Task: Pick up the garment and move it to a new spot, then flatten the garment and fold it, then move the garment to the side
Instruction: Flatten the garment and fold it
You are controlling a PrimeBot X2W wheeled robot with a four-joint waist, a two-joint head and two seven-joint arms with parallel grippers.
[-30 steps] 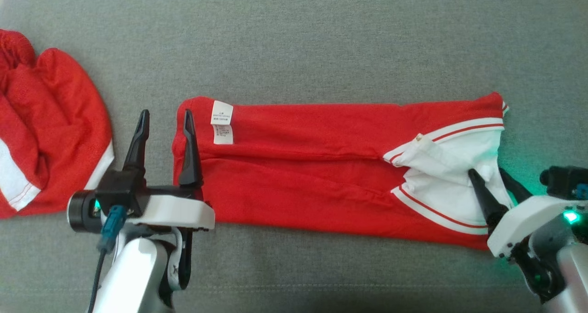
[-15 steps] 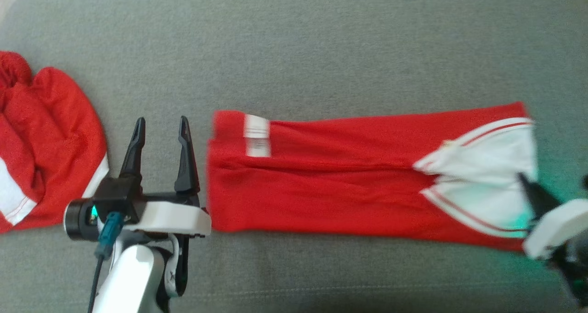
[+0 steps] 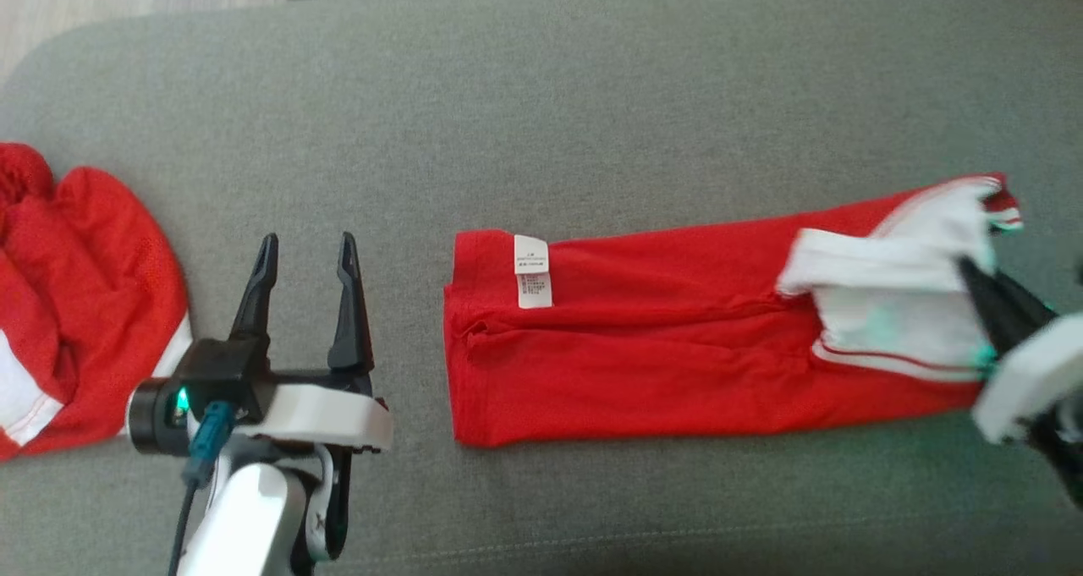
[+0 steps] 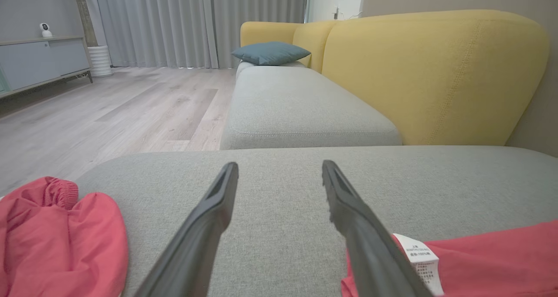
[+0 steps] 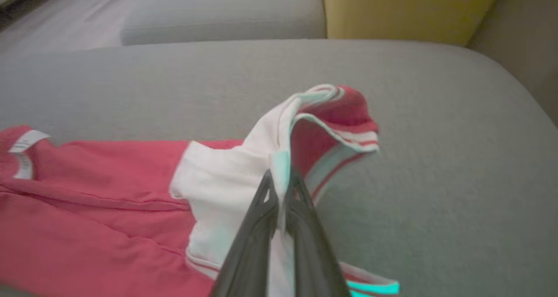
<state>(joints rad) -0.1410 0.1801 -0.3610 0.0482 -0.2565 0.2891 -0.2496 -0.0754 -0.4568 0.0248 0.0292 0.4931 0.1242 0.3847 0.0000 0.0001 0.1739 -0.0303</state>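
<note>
Grey sofa seat [image 3: 592, 94] under red garment [image 3: 634, 364]

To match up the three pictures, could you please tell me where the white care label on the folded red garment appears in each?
Head view: care label, centre, near the red garment's left end.
Left wrist view: lower right, near the bottom edge.
Right wrist view: far left, mid-height.
Shared landmark: the grey cushion.

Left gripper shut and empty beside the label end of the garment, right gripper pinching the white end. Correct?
No: the left gripper is open, per the left wrist view. It is empty beside the label end of the garment; the right gripper pinches the white end.
</note>
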